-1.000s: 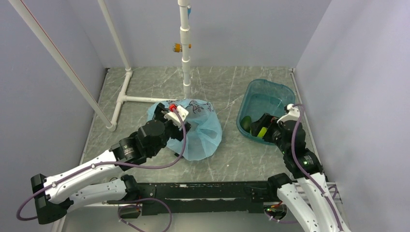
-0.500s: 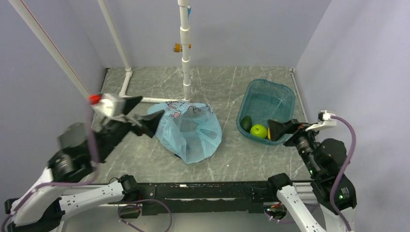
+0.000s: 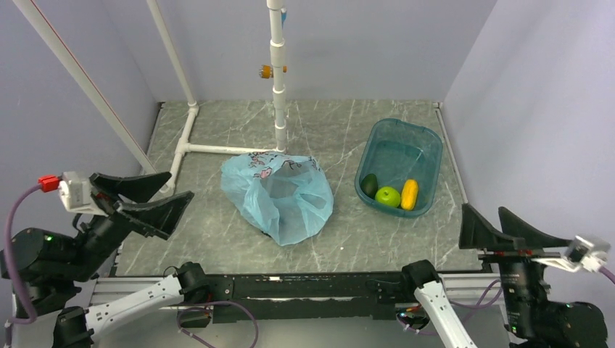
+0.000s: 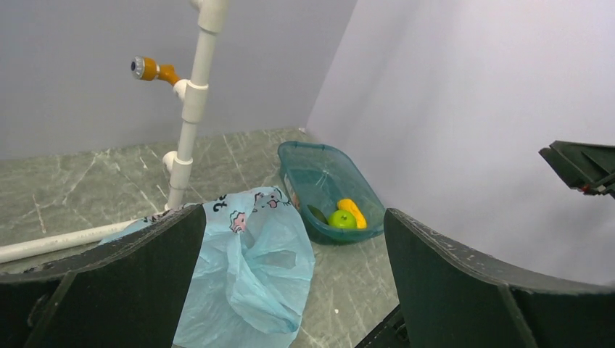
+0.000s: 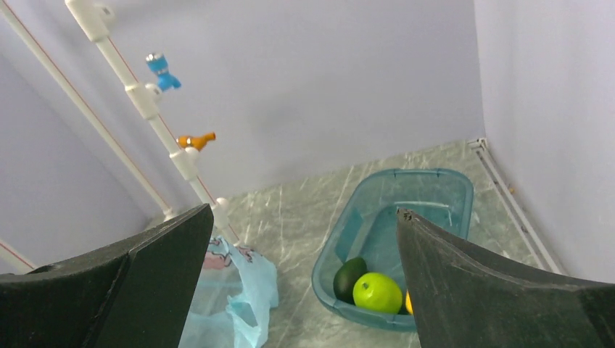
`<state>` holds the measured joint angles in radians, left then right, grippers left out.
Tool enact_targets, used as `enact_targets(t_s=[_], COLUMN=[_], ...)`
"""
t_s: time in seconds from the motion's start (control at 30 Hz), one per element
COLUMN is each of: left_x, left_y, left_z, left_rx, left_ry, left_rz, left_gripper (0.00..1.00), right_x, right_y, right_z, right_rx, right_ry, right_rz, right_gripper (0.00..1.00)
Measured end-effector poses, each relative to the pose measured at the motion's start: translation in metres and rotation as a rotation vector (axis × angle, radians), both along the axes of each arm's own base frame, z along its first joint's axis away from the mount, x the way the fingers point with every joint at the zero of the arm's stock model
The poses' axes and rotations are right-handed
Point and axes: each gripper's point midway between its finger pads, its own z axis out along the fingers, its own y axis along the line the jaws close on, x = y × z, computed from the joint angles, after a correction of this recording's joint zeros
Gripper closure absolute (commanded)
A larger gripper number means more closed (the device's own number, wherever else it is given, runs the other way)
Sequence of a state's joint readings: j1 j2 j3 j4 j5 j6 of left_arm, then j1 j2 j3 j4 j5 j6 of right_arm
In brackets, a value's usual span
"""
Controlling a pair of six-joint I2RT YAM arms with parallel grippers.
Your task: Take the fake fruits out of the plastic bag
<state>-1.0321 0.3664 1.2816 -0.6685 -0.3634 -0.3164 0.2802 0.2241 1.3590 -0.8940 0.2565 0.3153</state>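
Three fake fruits (image 3: 389, 193) lie together at the near end of the teal tub (image 3: 418, 131), which stands on the right part of the table (image 3: 217, 232). The dark green oval one (image 3: 369, 185) is on the left, the bright green apple (image 3: 388, 196) is in the middle, and the yellow-orange elongated one (image 3: 410, 194) is on the right, each just beside the next. The plastic bag (image 3: 279, 196) lies crumpled in the middle of the table, apart from the tub, with a bare strip of table between them. The printed part of the bag is at its far side, just beside the foot of the white pipe post (image 3: 278, 87). The left gripper (image 3: 181, 185) is at the left edge of the table, well apart from the bag. Its two dark fingers are spread wide and there is nothing between them. The right gripper (image 3: 482, 209) is at the near right corner of the table, raised high above it and well away from the tub. Its fingers also stand wide apart and it holds nothing. In both wrist views the fingers frame the table from a distance, with the tub and the bag seen between them.
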Motion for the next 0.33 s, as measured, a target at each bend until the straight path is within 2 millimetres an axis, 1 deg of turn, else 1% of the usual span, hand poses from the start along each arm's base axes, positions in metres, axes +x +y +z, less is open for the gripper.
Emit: enact_targets(t_s=[0.07, 0.13, 0.23, 0.33], left_x=[-0.004, -0.007, -0.008, -0.008], left_y=[0.009, 0.017, 0.021, 0.02], left_z=[0.0, 0.002, 0.001, -0.004], left_rx=[-0.018, -0.038, -0.046, -0.031], left_ry=[-0.002, -0.003, 0.003, 0.017], left_rz=[0.005, 0.014, 0.021, 0.021], left_gripper=[0.01, 0.01, 0.01, 0.01], right_x=[-0.009, -0.013, -0.011, -0.008], right_y=[-0.005, -0.008, -0.009, -0.008], right_z=[0.005, 0.006, 0.002, -0.004], right_rx=[0.011, 0.019, 0.019, 0.017], right_ry=[-0.03, -0.04, -0.028, -0.007], right_rz=[-0.011, -0.026, -0.032, -0.032], right_gripper=[0.0, 0.0, 0.0, 0.0])
